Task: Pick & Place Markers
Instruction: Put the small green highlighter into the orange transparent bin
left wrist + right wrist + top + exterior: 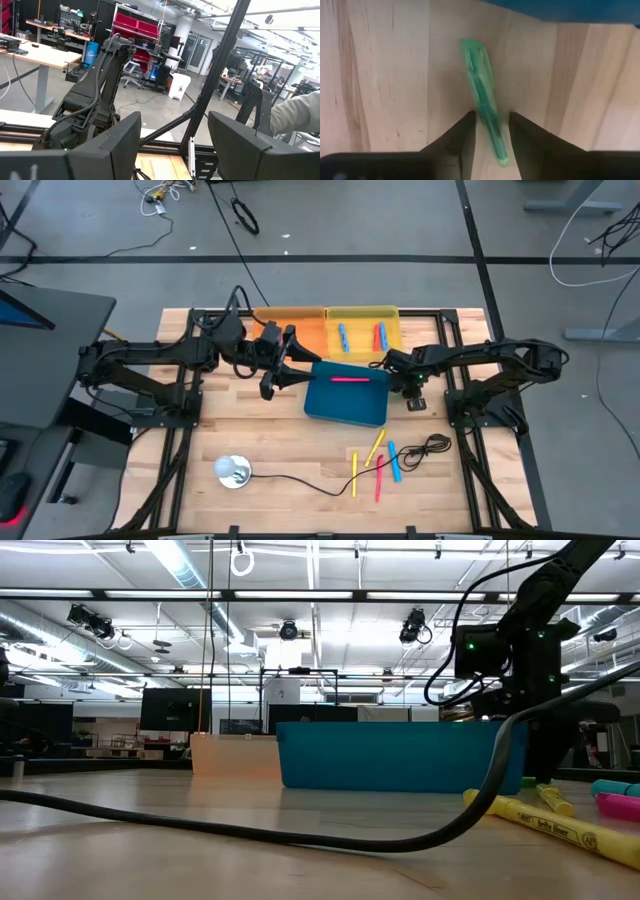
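- Two arms work around the blue bin, which sits near the middle of the wooden table.
- The right gripper is down at the table just beside the blue bin's right wall, its fingers open around a green marker; the marker lies on the wood with one end pointing toward the bin's edge.
- The left gripper hovers at the blue bin's upper left corner, its fingers spread apart with nothing between them.
- One pink marker lies inside the blue bin, near its far wall.
- Behind the blue bin stand an orange bin and a yellow bin; the yellow one holds blue and red markers.
- In front of the blue bin, toward its right corner, a loose group of yellow, pink and blue markers lies on the table, beside a thin black cable.
- That cable runs to a small round silvery object, in front of the blue bin and to its left.
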{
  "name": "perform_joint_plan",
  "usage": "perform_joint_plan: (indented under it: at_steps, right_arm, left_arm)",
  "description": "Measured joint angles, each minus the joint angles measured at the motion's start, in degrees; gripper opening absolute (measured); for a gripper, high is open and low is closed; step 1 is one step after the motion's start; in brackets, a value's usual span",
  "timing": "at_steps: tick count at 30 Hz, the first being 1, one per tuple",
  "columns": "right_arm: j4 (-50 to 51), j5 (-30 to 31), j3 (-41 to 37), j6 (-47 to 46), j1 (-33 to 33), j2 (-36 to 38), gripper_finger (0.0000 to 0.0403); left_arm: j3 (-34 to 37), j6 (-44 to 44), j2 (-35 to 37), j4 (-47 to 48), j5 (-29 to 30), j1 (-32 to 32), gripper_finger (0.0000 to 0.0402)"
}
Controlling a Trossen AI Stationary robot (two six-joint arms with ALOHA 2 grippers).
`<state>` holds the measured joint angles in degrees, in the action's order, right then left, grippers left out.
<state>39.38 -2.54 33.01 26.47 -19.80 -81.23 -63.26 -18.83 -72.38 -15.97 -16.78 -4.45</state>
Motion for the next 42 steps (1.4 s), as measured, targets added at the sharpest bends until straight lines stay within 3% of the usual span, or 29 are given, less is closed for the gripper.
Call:
perform_joint_plan:
  at_steps: [7, 12, 30, 42]
  right_arm:
    - [0.35, 1.75, 0.72, 4.44, 2.58, -0.29, 0.0069]
    - [2.71, 2.05, 3.13, -0.47, 3.76, -0.52, 0.0013]
    - [31.98, -3.10, 15.39, -5.05, 4.68, 0.17, 0.0015]
    - [43.71, -3.62, 32.30, -8.82, 5.47, 4.18, 0.0014]
  left_arm:
    - [0.00, 0.11, 0.00, 0.00, 0.00, -0.26, 0.0236]
    - [0.00, 0.11, 0.00, 0.00, 0.00, -0.63, 0.0236]
    - [0.00, 1.46, 0.00, 0.00, 0.20, -2.01, 0.0236]
    - [0.00, 1.44, 0.00, -0.04, 0.04, -2.51, 0.0236]
